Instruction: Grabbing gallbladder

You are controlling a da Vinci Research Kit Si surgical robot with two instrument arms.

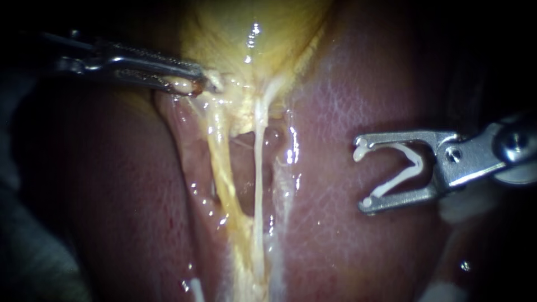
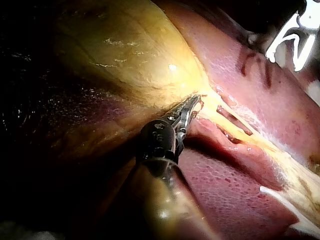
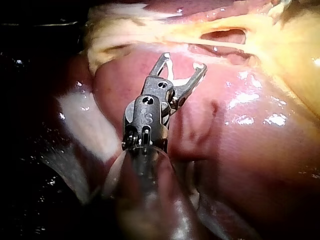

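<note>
Our left instrument (image 1: 197,85) has its jaws pinched tight on the lower edge of the gallbladder (image 1: 251,33), likely to hold the tubes (image 1: 258,168) taut, while our right instrument (image 1: 362,178) hovers over the liver (image 1: 335,95), jaws wide, cradling a clip (image 1: 411,163).
</note>
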